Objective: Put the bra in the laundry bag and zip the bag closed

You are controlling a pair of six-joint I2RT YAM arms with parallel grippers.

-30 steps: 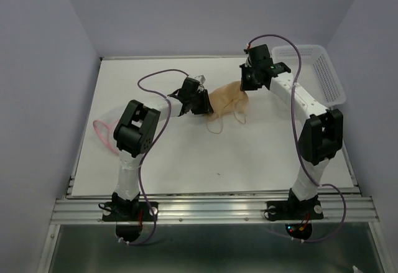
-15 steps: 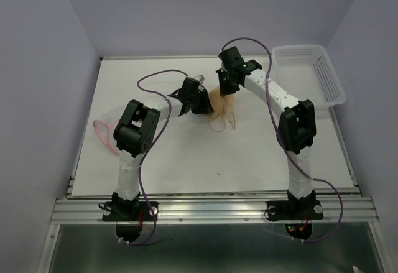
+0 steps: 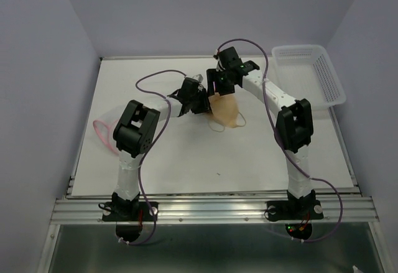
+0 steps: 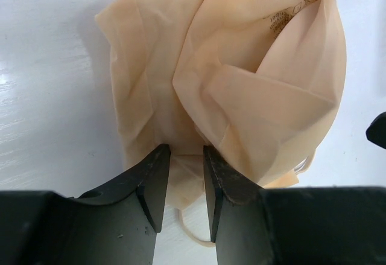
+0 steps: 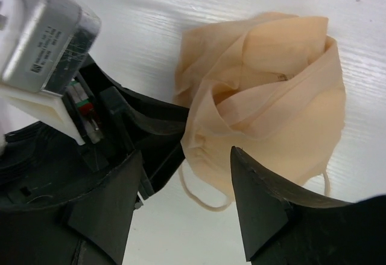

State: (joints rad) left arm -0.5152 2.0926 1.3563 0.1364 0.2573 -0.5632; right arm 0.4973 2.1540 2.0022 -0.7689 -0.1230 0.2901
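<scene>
The tan-peach bra (image 3: 226, 111) lies bunched and folded on the white table, just right of centre. My left gripper (image 3: 200, 103) is shut on a fold at its near edge (image 4: 186, 151), and the fabric (image 4: 241, 78) spreads out beyond the fingers. Just above the bra's far side my right gripper (image 3: 217, 85) hangs open, its fingers wide apart over the cloth's edge and strap loop (image 5: 186, 156), gripping nothing. The bra (image 5: 271, 96) sits beside the left gripper's black body (image 5: 129, 129). The laundry bag (image 3: 104, 124), white mesh with a pink rim, lies at the far left, partly hidden behind my left arm.
A white plastic lattice basket (image 3: 314, 74) stands at the back right corner. Purple cables (image 3: 152, 80) loop off both arms above the table. Grey walls close in the table on three sides.
My right arm swung left, carrying its side of the bra over toward the left gripper, then opened and let go. The bra is now folded together. The left gripper held still.
</scene>
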